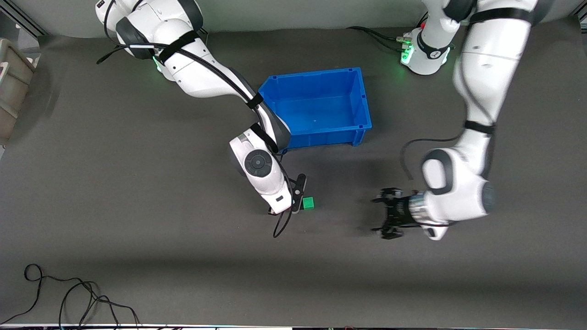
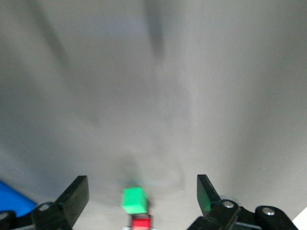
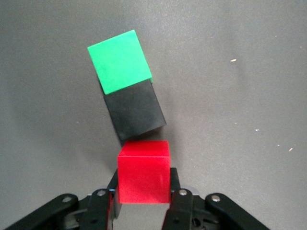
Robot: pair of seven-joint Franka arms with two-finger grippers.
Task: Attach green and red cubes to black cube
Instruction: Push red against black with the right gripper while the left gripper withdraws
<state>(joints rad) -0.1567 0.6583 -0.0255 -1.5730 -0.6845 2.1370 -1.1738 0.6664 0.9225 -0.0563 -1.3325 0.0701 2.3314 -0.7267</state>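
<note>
Green cube (image 3: pixel 120 60): joined to black cube (image 3: pixel 135 111), both on mat just in front of red, nearer the front cam than blue bin (image 1: pixel 321 106).
Red cube (image 3: pixel 143 171): clenched in right gripper (image 3: pixel 143 203); corner touches black, pair sits skewed to red's face.
Axis: green-black-red nearly in line; likely needs squaring up.
Left gripper (image 1: pixel 389 213): jaws released, empty, over bare mat twd left arm's end, moving.
Obstacles: none close.

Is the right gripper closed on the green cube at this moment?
No, the right gripper is shut on the red cube; the green cube sits beside the black cube.
</note>
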